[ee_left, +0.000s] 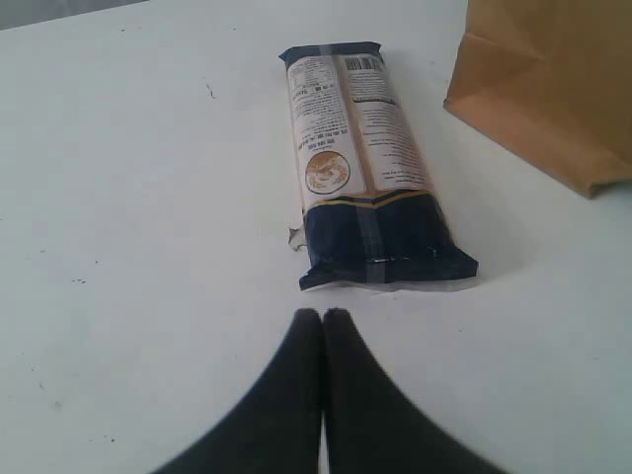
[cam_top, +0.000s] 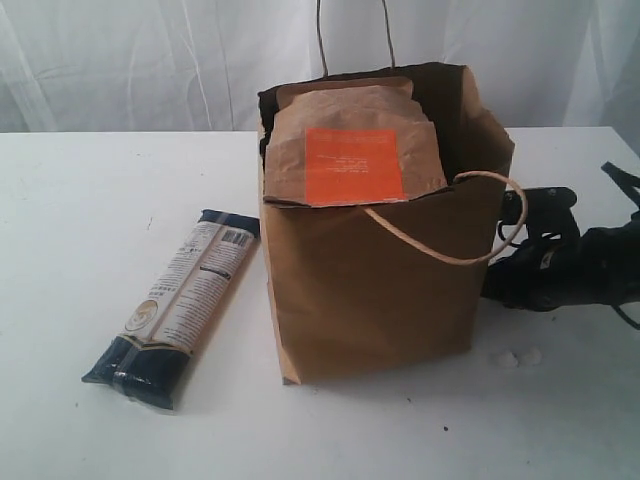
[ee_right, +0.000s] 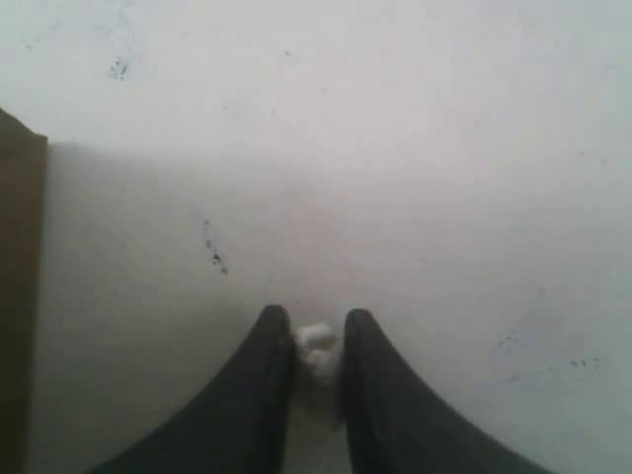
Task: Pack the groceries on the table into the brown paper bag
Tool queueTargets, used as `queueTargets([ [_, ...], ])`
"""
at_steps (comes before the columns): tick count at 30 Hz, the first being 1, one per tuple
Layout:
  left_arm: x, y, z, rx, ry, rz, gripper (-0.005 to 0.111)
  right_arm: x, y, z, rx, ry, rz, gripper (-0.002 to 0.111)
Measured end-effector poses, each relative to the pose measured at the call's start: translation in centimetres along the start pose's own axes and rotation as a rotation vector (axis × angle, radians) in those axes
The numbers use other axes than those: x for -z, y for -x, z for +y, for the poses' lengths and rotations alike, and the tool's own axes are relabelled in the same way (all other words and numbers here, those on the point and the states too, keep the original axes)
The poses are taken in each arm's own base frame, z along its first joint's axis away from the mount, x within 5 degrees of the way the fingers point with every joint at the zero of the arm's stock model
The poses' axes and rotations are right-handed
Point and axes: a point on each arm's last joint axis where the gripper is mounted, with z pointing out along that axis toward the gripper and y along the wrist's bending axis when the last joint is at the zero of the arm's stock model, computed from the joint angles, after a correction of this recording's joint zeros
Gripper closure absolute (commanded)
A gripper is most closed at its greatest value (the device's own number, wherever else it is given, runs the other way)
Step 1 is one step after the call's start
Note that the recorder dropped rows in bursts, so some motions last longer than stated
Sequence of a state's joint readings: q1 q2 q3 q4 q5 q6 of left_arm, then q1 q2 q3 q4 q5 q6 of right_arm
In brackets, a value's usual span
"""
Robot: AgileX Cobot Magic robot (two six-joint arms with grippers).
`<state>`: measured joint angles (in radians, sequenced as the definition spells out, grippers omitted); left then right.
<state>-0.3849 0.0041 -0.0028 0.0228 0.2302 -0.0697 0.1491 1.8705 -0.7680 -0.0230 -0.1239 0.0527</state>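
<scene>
Your left pincer [ee_left: 322, 314] is clenched on nothing, near the dark end of the pasta packet [ee_left: 360, 168], which lies flat on the table [cam_top: 80, 200] left of the brown paper bag [cam_top: 370, 300]. The orange-labelled pouch [cam_top: 355, 150] sticks out of the bag's top. Your right pincer [ee_right: 318, 318] is right of the bag. A white crumb [ee_right: 318, 348] shows between its tips; gripped or not, you cannot tell.

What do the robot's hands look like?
Each gripper has two smooth black fingers, wide at the base and tapering to rounded tips. The left gripper and right gripper look alike. The right arm is chunky and black, with thin black cables looping off it. A small pale marking shows on it.
</scene>
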Motion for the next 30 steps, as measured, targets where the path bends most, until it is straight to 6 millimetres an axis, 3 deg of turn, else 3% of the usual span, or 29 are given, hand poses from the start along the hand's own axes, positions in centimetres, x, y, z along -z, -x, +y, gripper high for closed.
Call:
queueTargets([
  [10, 0.0, 0.0, 0.0, 0.0, 0.0, 0.0, 0.107, 1.0, 0.3, -0.1, -0.077, -0.004, 0.024, 0.101],
  [21, 0.0, 0.0, 0.0, 0.0, 0.0, 0.0, 0.107, 5.0, 0.9, -1.6, -0.12, -0.039, 0.026, 0.101],
  [30, 0.0, 0.0, 0.0, 0.0, 0.0, 0.0, 0.107, 10.0, 1.2, -1.7, -0.127, -0.044, -0.042, 0.101],
])
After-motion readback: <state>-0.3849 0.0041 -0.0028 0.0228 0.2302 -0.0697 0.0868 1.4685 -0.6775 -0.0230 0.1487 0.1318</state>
